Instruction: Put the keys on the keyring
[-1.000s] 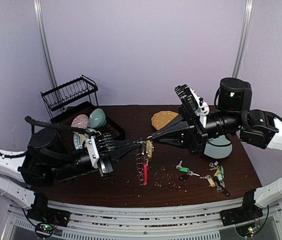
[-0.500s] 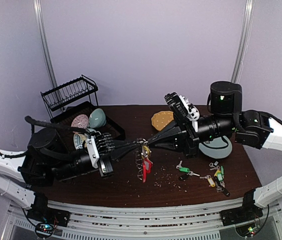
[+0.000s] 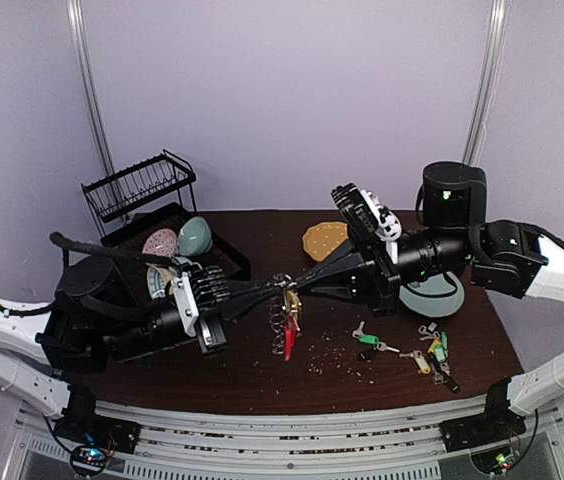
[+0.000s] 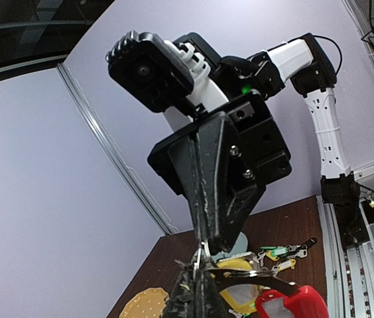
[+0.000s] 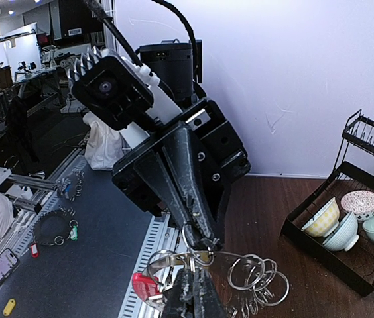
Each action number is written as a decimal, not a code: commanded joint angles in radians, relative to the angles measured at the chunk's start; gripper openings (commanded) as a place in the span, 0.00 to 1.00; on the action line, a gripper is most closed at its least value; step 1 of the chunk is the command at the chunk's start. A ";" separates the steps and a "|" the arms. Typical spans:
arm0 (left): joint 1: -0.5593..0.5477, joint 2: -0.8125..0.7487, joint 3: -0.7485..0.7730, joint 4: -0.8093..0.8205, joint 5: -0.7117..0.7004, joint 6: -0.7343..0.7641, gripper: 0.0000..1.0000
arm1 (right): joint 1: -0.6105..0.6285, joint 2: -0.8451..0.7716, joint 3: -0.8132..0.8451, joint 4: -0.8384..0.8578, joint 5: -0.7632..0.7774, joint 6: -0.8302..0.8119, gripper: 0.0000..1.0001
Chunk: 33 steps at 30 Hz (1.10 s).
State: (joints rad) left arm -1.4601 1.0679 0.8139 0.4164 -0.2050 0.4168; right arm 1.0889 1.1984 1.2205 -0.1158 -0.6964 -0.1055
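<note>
While the keyring dangles mid-frame above the worktop, left fingers clamp its top and right fingers, pinched together, meet them there; loose keys lie lower right.

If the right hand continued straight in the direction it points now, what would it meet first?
The keyring hanging at its tips, then almost at once the left hand; depth is unclear.

Shows L gripper pinched on keyring loops, R gripper tips closed just below. Catches dish rack w/ bowls at right.
</note>
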 commanded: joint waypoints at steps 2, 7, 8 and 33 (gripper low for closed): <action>0.006 -0.004 0.036 0.027 0.016 0.000 0.00 | 0.005 -0.024 0.009 0.042 -0.002 0.006 0.00; 0.006 -0.001 0.041 0.016 0.014 0.004 0.00 | 0.006 -0.028 0.009 0.045 0.000 0.006 0.00; 0.006 -0.003 0.040 0.017 0.014 0.004 0.00 | 0.005 -0.027 0.008 0.044 0.005 0.006 0.00; 0.006 -0.051 -0.045 0.126 0.200 0.063 0.00 | 0.003 0.007 0.019 -0.014 0.011 -0.016 0.00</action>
State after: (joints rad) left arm -1.4479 1.0504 0.8005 0.4156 -0.0994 0.4454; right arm 1.0946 1.1942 1.2205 -0.1093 -0.6968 -0.1081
